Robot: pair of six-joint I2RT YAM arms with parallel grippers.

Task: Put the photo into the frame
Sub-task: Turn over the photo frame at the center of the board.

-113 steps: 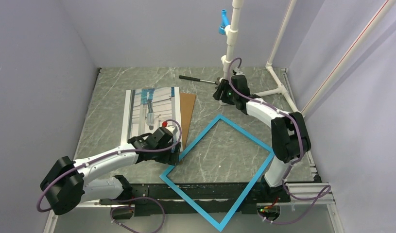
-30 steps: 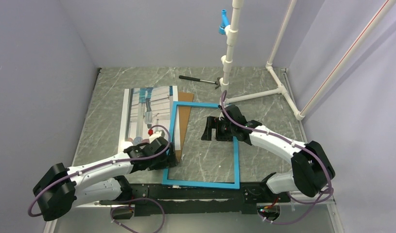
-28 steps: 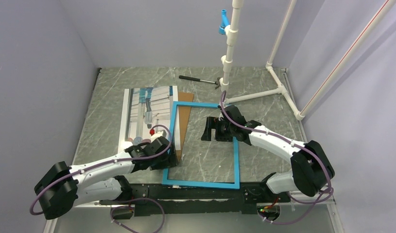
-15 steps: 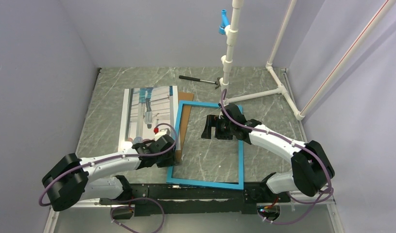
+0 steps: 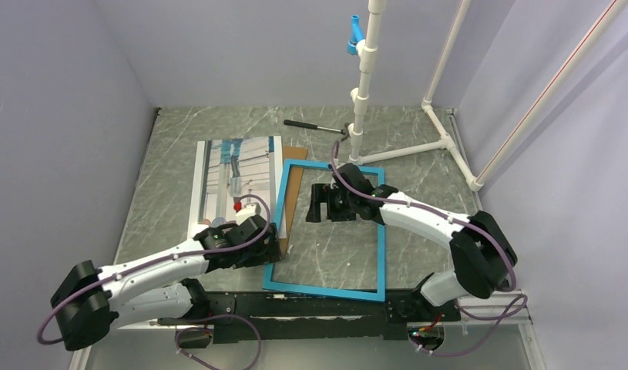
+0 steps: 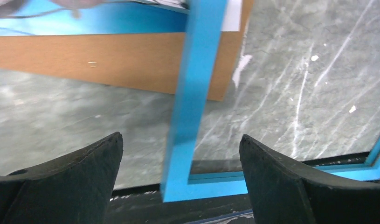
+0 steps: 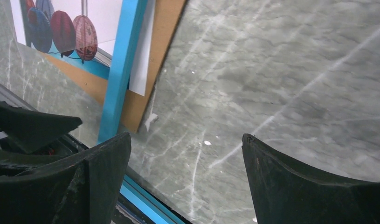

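Photo (image 5: 235, 181) lies mostly outside the frame (image 5: 381, 250) (face up); our left gripper (image 6: 178, 136) and right gripper (image 7: 187, 136) gape empty.

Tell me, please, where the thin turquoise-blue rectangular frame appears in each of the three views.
Top external: the thin turquoise-blue rectangular frame lies flat in the centre.
Left wrist: its left rail runs top to bottom through the middle, with a corner at the bottom.
Right wrist: that rail slants down the upper left.
Shared landmark: the flat brown backing board under that rail.
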